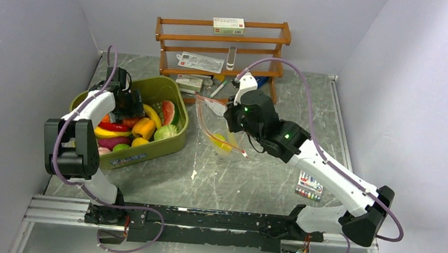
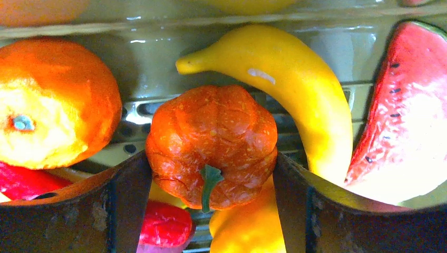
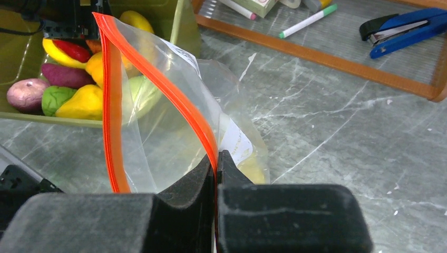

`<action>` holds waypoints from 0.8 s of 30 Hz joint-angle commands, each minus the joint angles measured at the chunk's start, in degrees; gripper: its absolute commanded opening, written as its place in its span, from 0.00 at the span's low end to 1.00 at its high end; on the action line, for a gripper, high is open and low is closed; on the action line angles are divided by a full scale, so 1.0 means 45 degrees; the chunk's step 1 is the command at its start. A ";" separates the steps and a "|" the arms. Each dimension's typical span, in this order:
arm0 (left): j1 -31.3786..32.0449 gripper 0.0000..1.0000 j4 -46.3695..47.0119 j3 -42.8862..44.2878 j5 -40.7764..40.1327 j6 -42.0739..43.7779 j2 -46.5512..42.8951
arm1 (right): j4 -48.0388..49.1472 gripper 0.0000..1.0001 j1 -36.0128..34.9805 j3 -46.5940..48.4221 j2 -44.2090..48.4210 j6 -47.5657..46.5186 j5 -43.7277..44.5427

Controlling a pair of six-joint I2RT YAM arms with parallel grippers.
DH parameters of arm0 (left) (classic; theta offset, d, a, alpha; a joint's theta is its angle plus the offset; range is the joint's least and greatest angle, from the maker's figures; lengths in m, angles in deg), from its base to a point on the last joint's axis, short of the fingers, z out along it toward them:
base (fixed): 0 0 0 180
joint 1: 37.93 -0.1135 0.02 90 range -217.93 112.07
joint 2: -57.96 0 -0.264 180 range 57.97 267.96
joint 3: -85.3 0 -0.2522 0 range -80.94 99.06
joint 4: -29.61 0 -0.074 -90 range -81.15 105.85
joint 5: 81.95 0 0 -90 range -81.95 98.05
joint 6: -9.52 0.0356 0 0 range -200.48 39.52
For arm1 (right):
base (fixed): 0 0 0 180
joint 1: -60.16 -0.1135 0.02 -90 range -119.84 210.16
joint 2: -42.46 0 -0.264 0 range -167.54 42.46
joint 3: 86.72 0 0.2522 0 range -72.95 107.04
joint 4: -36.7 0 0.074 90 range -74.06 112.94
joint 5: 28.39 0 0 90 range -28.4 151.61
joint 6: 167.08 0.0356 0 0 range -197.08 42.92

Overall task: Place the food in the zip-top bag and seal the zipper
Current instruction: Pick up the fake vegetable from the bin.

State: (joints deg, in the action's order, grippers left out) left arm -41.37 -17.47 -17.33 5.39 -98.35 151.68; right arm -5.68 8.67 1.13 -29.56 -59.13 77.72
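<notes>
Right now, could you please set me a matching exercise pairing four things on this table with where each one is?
Things: 1 small orange toy pumpkin; 2 clear zip-top bag with orange strip; 3 blue stapler; 4 white box.
Places: A on the wooden rack's top shelf; B between the left fingers; C on the rack's bottom shelf; D pinched by the right fingers.
Pairs: 1-B; 2-D; 3-C; 4-A.

A robotics lab cell: plain lilac walls (image 1: 27, 36) enclose a marbled tabletop (image 1: 247, 183) edged by an aluminium rail (image 1: 55, 209).
</notes>
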 commanded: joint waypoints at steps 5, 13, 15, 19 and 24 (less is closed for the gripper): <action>0.0137 0.42 -0.0816 0.0273 0.0588 0.0363 -0.2201 | -0.0031 0.00 0.0020 0.0078 -0.0177 0.0459 -0.0564; 0.0136 0.37 -0.0932 0.0065 0.1559 0.0537 -0.4177 | -0.0208 0.00 0.0026 0.0059 -0.0395 0.0944 -0.0132; 0.0129 0.36 -0.0756 -0.0004 0.1851 0.0458 -0.4827 | -0.0362 0.00 0.0027 0.0146 -0.0545 0.1153 -0.0125; 0.0126 0.35 -0.0629 0.0053 0.2554 0.0267 -0.5534 | -0.0310 0.00 0.0017 0.0146 -0.0561 0.1451 -0.0116; 0.0137 0.36 -0.0871 0.0356 0.3702 0.0182 -0.6106 | -0.0207 0.00 0.0028 0.0100 -0.0702 0.1625 -0.0036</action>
State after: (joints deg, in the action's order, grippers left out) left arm -41.08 -20.58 -17.37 15.42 -97.04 126.06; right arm -7.26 8.70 0.54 -32.32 -53.36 76.59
